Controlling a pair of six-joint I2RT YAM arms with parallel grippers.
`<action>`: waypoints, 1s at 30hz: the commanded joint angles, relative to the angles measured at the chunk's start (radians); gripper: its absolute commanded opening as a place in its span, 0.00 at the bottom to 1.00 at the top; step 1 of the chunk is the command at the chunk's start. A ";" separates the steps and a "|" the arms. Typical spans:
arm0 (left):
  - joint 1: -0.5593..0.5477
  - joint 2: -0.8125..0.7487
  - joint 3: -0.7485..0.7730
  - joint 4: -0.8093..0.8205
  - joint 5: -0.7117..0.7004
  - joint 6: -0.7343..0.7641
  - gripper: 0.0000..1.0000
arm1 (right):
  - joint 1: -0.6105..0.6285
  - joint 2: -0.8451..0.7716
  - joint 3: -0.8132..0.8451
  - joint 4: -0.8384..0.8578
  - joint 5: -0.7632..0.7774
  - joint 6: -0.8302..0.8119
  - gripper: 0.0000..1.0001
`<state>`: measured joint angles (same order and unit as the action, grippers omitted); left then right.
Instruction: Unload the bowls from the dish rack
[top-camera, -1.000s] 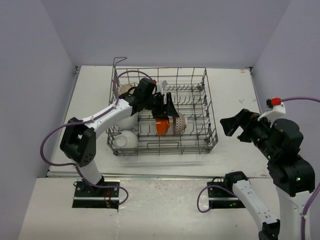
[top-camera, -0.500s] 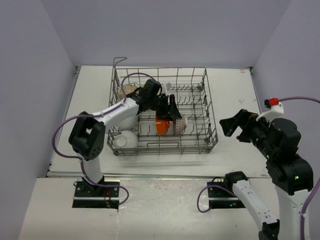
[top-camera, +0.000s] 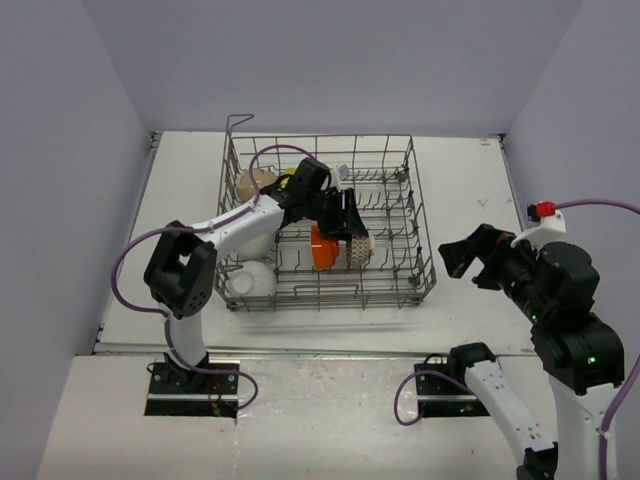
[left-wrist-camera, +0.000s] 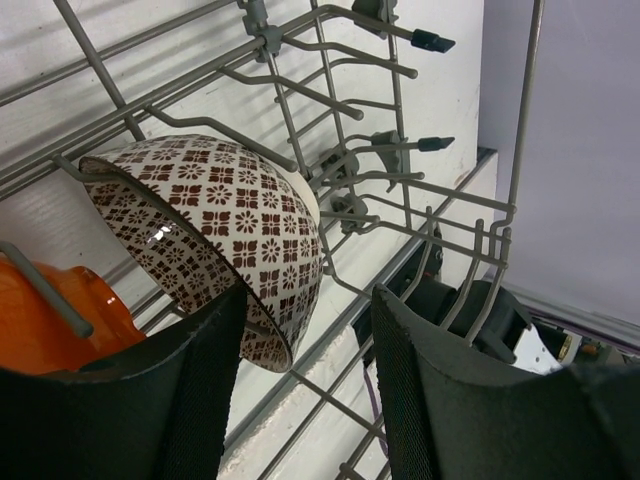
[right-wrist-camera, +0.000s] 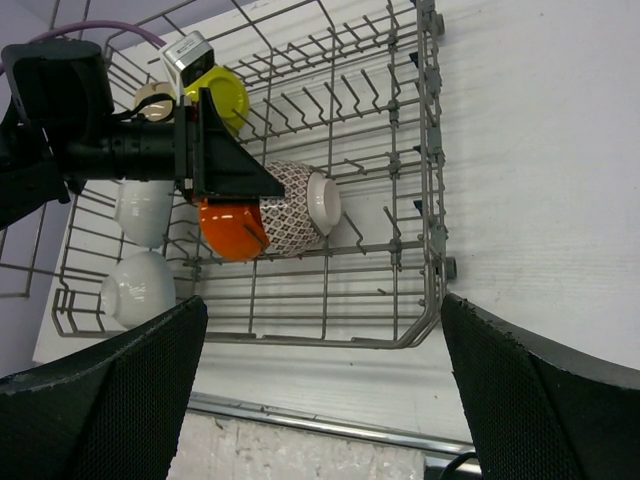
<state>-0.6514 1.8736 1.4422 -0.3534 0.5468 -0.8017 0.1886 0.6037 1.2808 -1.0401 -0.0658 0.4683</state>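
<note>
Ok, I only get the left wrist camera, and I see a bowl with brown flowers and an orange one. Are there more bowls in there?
Observer: Yes. The right wrist view shows a yellow bowl toward the far left of the dish rack.
Operator: Any white ones?
Observer: Two I can see: the front white bowl in the near left corner and the back white bowl behind it.
Operator: Where's the other tool?
Observer: The right tool hangs open outside the rack, over the table to its right, holding nothing.
</note>
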 joint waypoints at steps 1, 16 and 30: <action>-0.008 0.010 0.043 0.037 -0.005 -0.024 0.54 | -0.002 -0.005 -0.008 0.003 0.012 -0.003 0.99; -0.013 0.022 0.001 0.074 -0.038 -0.071 0.39 | -0.003 -0.009 0.015 -0.014 0.031 -0.036 0.99; -0.014 0.006 -0.127 0.169 -0.042 -0.119 0.02 | -0.003 -0.022 0.017 -0.029 0.029 -0.043 0.99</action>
<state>-0.6655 1.8870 1.3613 -0.1967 0.5468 -0.9306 0.1886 0.5884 1.2766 -1.0466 -0.0452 0.4477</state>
